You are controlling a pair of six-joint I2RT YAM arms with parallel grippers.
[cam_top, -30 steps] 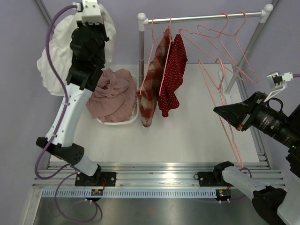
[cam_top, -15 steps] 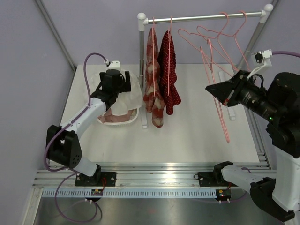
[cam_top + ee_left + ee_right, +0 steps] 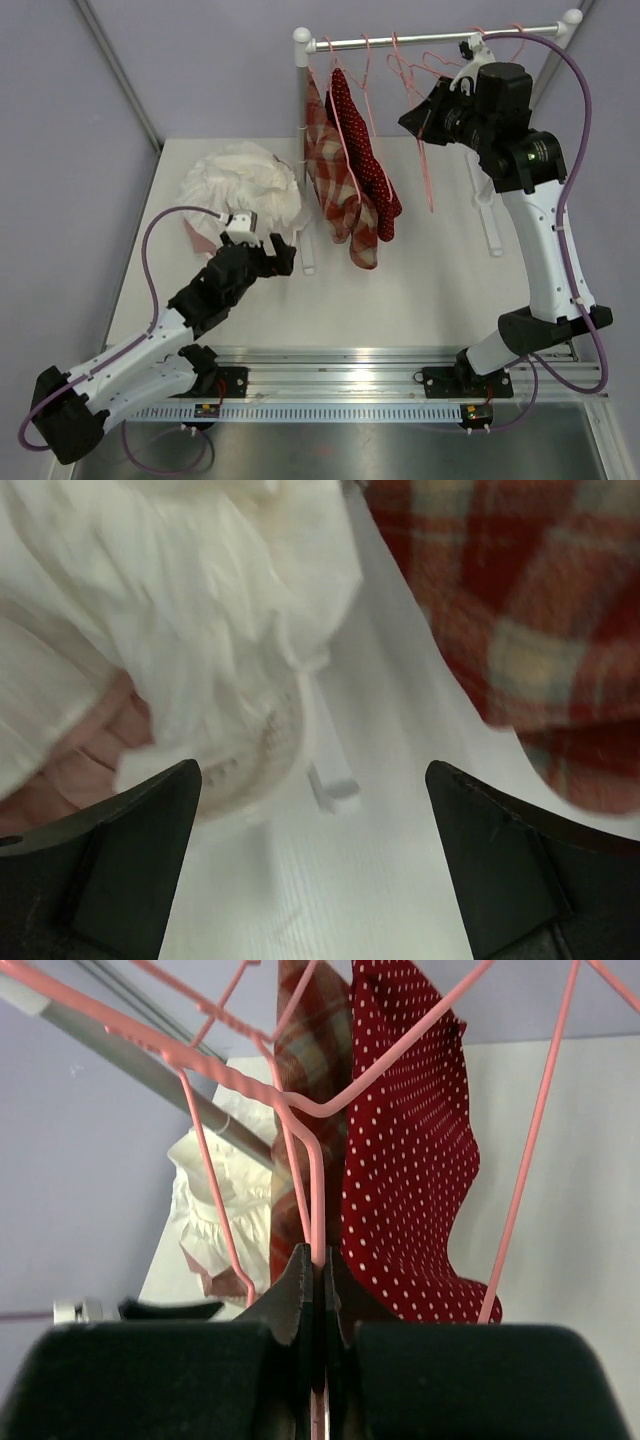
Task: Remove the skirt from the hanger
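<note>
White cloth [image 3: 245, 180] piled over basket [image 3: 255, 768], nr rack post [image 3: 302, 100].

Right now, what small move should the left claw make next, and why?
Probably raise the left claw up and right toward the red plaid fabric skirt. The claw is open and empty, low over the table beside the white ruffled cloth, and that skirt hangs from the silver metal rail.

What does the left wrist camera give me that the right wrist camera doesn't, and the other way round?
Left wrist only: the rim of the white basket. Right wrist only: the right gripper shut on a pink wire hanger, the red polka-dot skirt and the metal rail. Both: the left gripper, the red plaid skirt and the white ruffled cloth.
</note>
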